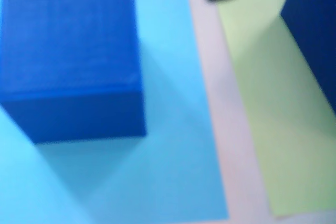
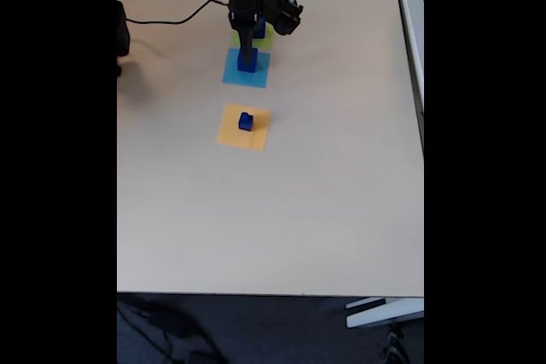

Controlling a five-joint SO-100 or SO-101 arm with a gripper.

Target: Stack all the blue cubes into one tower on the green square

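The glossy dark-blue cube sits on the flat light-blue paper square, another blue cube on the lime-green paper square. The black gripper hovers above; can't tell if it's spread. Risk: bumping the green-square cube on descent

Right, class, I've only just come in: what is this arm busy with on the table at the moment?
A black robot arm reaches over three flat paper squares on a beige table. Its gripper hangs above the light-blue square, where a dark blue cube stands. Whether it is gripping that cube cannot be told. A second blue cube sits on the lime-green square, and a smaller one on the orange square.
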